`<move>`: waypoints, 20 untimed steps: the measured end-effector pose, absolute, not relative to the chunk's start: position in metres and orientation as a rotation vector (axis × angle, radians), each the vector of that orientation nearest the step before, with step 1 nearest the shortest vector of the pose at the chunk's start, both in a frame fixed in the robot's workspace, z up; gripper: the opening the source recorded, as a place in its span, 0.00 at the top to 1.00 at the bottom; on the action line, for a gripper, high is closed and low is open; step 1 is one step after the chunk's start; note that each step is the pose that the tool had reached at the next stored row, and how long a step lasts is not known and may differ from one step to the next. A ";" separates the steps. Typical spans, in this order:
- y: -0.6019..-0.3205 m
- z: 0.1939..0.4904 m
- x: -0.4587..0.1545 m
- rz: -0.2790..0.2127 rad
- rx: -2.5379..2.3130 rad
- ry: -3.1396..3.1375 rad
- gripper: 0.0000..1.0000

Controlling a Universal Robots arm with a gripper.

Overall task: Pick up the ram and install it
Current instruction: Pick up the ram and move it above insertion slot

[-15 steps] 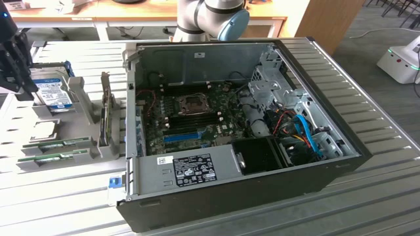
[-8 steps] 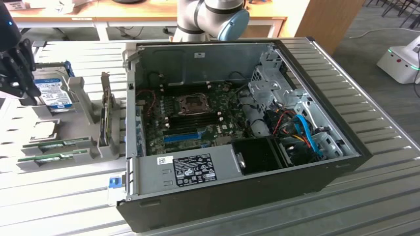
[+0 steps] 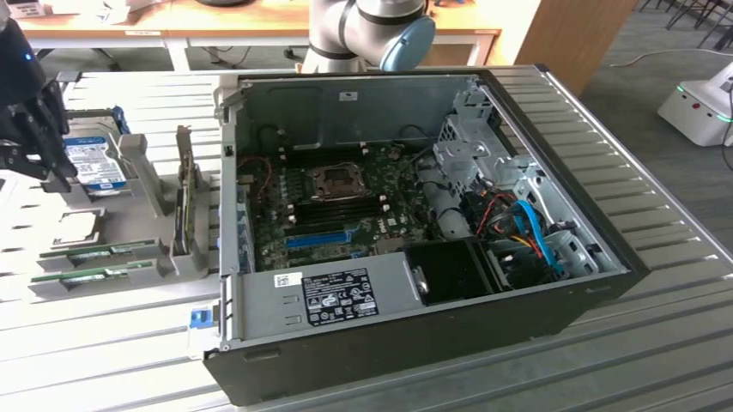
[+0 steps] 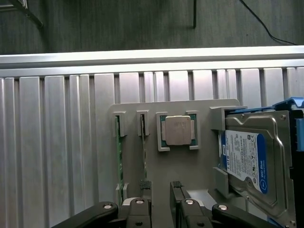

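Two ram sticks (image 4: 144, 156) stand on edge, side by side in gray holder (image 4: 190, 166), near worktop (image 3: 664, 172) edge at exterior view's left. Processor chip (image 4: 178, 130) beside them, hard drive (image 4: 251, 156) beyond. End effector (image 4: 161, 186) released, empty, over holder. One fingertip (image 4: 146, 184) just beside stick end. Open computer case (image 3: 401, 215) mid-worktop.

Tabletop (image 3: 670, 215): silver-grey, ribbed in parallel slats.
Computer case (image 3: 458, 343): black outside, pale grey metal inside.
Motherboard (image 3: 366, 202): dark green, with one bright blue slot (image 3: 318, 238).
Cables (image 3: 536, 230), lower right of the exterior view: blue.
Ram (image 3: 112, 251): green with dark chips. Twin stick (image 3: 92, 277) the same. Both sit in a grey holder (image 4: 190, 166).
Hard drive (image 4: 247, 159): silver, blue-and-white label.
Processor (image 4: 178, 130): dull silver on green.
Gripper (image 4: 160, 186): black.
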State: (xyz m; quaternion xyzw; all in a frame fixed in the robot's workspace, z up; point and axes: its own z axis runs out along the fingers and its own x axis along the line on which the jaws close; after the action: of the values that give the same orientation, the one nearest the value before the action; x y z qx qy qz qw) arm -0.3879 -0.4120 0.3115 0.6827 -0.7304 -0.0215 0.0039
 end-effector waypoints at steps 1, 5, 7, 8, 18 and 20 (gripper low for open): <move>-0.412 0.310 -0.388 -0.068 2.139 -2.289 0.70; -0.412 0.304 -0.388 -0.068 2.138 -2.290 0.70; -0.412 0.301 -0.388 -0.068 2.137 -2.291 0.70; -0.412 0.299 -0.388 -0.067 2.137 -2.291 0.70; -0.412 0.285 -0.388 -0.068 2.134 -2.294 0.70; -0.412 0.282 -0.388 -0.068 2.134 -2.294 0.70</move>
State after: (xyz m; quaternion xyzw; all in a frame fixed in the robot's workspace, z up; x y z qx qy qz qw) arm -0.3879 -0.4120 0.2820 0.6809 -0.7320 -0.0215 0.0039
